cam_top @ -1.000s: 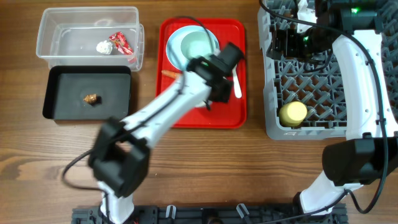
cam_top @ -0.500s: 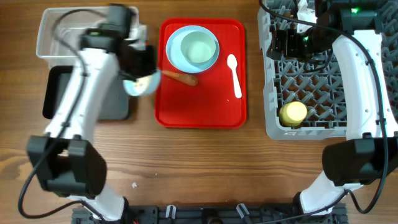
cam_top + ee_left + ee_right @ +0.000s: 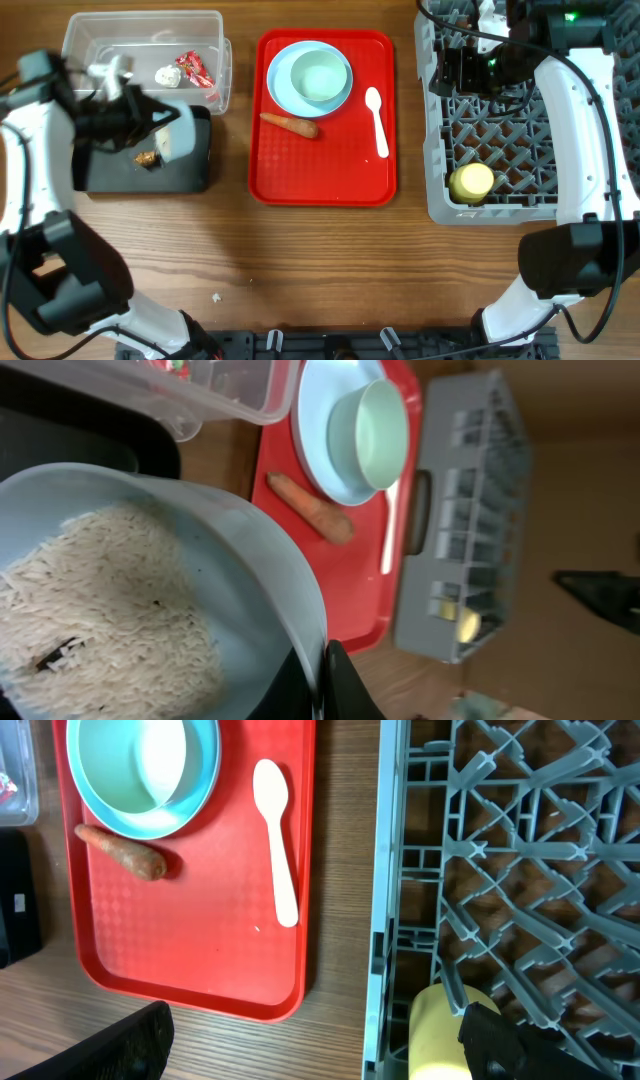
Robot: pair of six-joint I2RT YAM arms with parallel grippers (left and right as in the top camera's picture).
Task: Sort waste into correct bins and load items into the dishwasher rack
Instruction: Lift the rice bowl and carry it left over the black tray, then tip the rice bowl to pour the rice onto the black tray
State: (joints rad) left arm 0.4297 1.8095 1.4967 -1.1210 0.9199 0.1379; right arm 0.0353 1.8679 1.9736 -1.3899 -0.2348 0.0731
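My left gripper (image 3: 150, 130) is shut on the rim of a pale blue bowl (image 3: 171, 142) and holds it tilted over the black tray (image 3: 110, 178). In the left wrist view the jaws (image 3: 322, 678) pinch the bowl's wall (image 3: 250, 580), and white rice (image 3: 100, 610) lies inside. A brown scrap (image 3: 148, 158) lies in the black tray. The wrapper (image 3: 192, 68) and tissue (image 3: 167, 75) lie in the clear tub (image 3: 90, 40). A second bowl (image 3: 320, 75) sits on the plate (image 3: 282, 85), with the carrot (image 3: 290, 125) and spoon (image 3: 377, 120) nearby. My right gripper (image 3: 315, 1045) is open and empty over the rack (image 3: 500, 140), which holds the yellow cup (image 3: 471, 182).
The flat red serving tray (image 3: 330, 175) lies between the bins and the rack and carries the plate, carrot and spoon. A few white specks lie on the wooden table near the front edge (image 3: 215, 296).
My left arm has carried the rice bowl from the red tray leftward to above the black tray. The right arm has not moved.
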